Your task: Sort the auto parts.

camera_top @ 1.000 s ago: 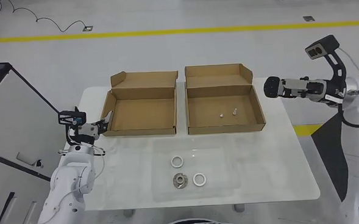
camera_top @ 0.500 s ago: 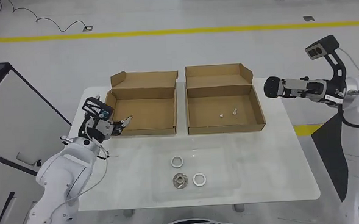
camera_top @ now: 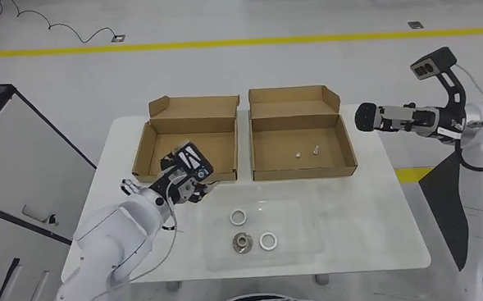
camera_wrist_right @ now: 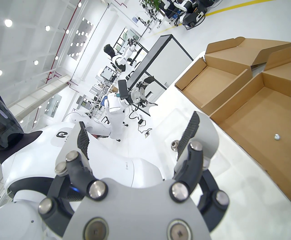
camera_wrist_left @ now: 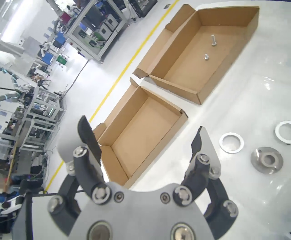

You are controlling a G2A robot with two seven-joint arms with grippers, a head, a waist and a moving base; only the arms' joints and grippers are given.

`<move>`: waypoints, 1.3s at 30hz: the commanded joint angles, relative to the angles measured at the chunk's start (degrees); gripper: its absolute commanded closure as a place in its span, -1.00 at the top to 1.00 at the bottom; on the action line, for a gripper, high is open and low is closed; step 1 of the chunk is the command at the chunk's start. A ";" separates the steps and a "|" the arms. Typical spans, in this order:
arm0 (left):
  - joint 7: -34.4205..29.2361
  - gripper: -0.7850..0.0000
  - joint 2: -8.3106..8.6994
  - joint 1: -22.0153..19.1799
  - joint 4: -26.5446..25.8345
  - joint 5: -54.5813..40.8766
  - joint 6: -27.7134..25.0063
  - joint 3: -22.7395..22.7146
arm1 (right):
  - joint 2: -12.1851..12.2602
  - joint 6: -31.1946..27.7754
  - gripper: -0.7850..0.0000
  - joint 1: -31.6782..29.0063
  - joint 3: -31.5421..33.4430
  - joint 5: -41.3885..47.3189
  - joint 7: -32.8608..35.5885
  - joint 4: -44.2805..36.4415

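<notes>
Two white rings (camera_top: 238, 217) (camera_top: 269, 241) and a metal flange (camera_top: 242, 242) lie on the table in front of two open cardboard boxes. The left box (camera_top: 188, 149) has nothing in it. Two bolts (camera_top: 297, 156) (camera_top: 314, 149) lie in the right box (camera_top: 301, 139). My left gripper (camera_top: 200, 184) hangs open over the left box's front wall, left of the rings. In the left wrist view that gripper (camera_wrist_left: 143, 138) holds nothing, with a ring (camera_wrist_left: 231, 143) and the flange (camera_wrist_left: 267, 160) beyond one finger. My right gripper (camera_wrist_right: 137, 131) is open and holds nothing, off the table's right edge (camera_top: 361, 117).
The white table (camera_top: 352, 227) has bare room right of the parts and along its front. The boxes' raised lid flaps (camera_top: 292, 101) stand along the back. A dark-framed panel (camera_top: 29, 162) stands left of the table.
My left arm has swung from the table's left edge inward to the front of the left box, still open. The right arm and the parts have not moved.
</notes>
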 commanded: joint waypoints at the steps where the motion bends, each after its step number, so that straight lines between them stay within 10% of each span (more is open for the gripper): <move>1: -3.21 1.00 -0.08 -1.73 -0.21 -1.77 -0.96 1.94 | 0.00 0.00 1.00 0.00 0.00 0.00 0.00 0.00; 25: -29.39 1.00 -2.99 -21.41 3.78 -15.21 3.21 27.30 | 0.00 0.00 1.00 0.00 0.00 0.00 0.00 0.00; 39: -31.62 1.00 -3.74 -24.27 5.27 -19.19 6.80 29.43 | 0.00 0.00 1.00 0.00 0.00 0.00 0.00 0.00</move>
